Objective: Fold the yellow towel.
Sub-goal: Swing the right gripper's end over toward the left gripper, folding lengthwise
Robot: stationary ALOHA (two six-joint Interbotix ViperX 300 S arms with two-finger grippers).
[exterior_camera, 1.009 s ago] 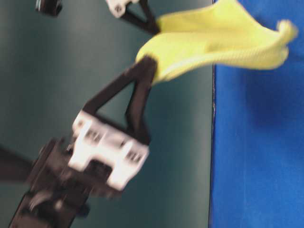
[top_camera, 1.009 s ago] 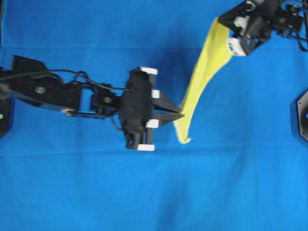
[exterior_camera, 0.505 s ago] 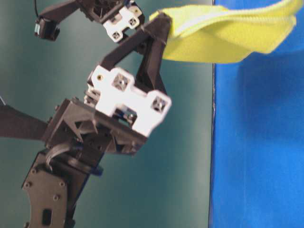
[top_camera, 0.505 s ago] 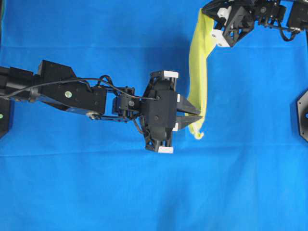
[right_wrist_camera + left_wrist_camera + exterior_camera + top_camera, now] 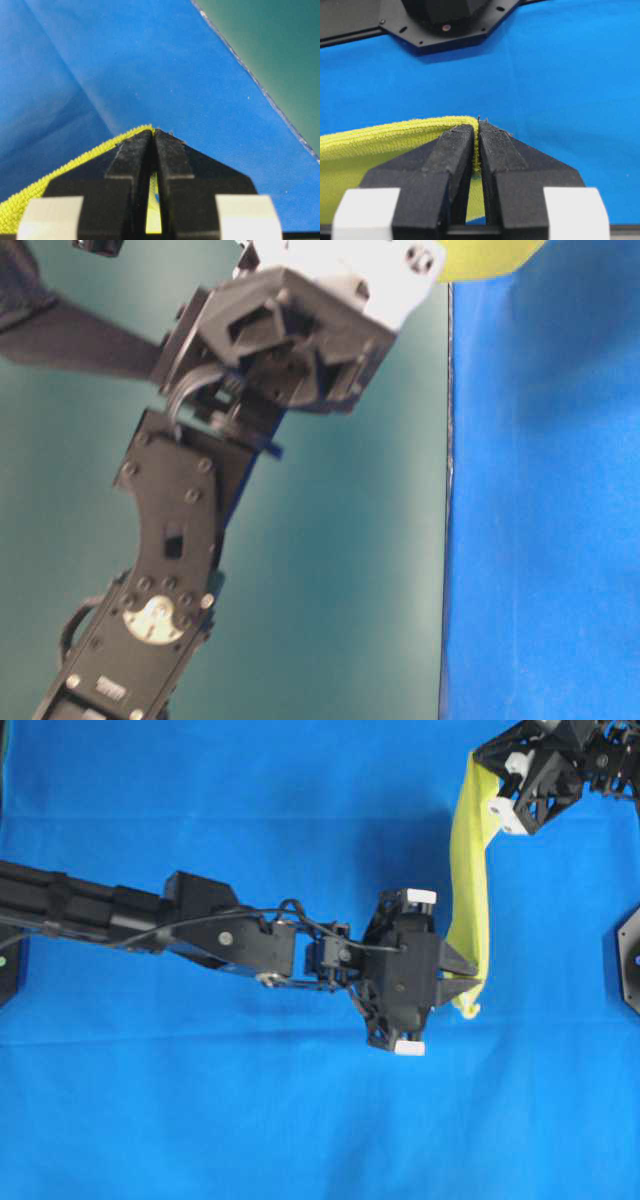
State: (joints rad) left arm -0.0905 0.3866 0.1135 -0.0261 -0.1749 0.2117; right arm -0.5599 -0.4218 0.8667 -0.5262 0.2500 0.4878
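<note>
The yellow towel hangs stretched as a narrow band above the blue cloth, between both arms. The left hand pinches its lower corner; the right hand clamps its upper corner.

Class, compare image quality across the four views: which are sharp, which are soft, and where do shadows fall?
Overhead: fairly sharp, arm shadows on the blue cloth. Table-level: soft, arm looming close, yellow towel cut off at the top. Both wrist views: crisp on the towel's weave between the shut fingers.
</note>
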